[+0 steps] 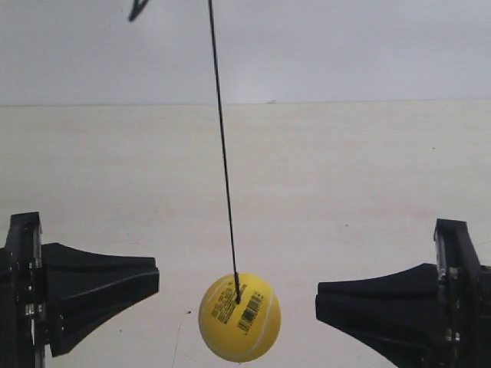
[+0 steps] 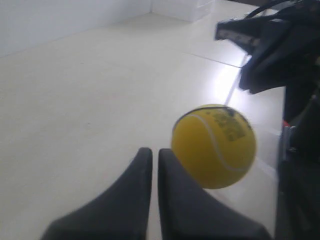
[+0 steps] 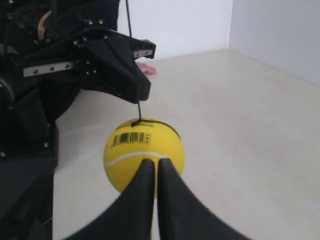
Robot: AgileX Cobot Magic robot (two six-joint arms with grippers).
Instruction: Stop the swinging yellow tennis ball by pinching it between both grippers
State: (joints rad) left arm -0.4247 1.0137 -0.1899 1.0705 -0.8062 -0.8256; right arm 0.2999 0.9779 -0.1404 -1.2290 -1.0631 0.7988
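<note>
The yellow tennis ball [image 1: 239, 317] hangs on its black string [image 1: 222, 153] well above the worktop [image 1: 345, 192], between the two pincers and touching neither. I'd bring both in together, level with its middle, so it can't squirt sideways. The left pincer [image 2: 155, 152] and right pincer [image 3: 156, 162] each have fingers all but together, holding nothing. The ball is smooth, with a pale seam (barcode label [image 1: 249, 310] by the knot).

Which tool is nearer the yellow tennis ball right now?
Right, narrowly, I judge: the right tool points straight at the ball; the left tool has it off to one side. Neither touches.
</note>
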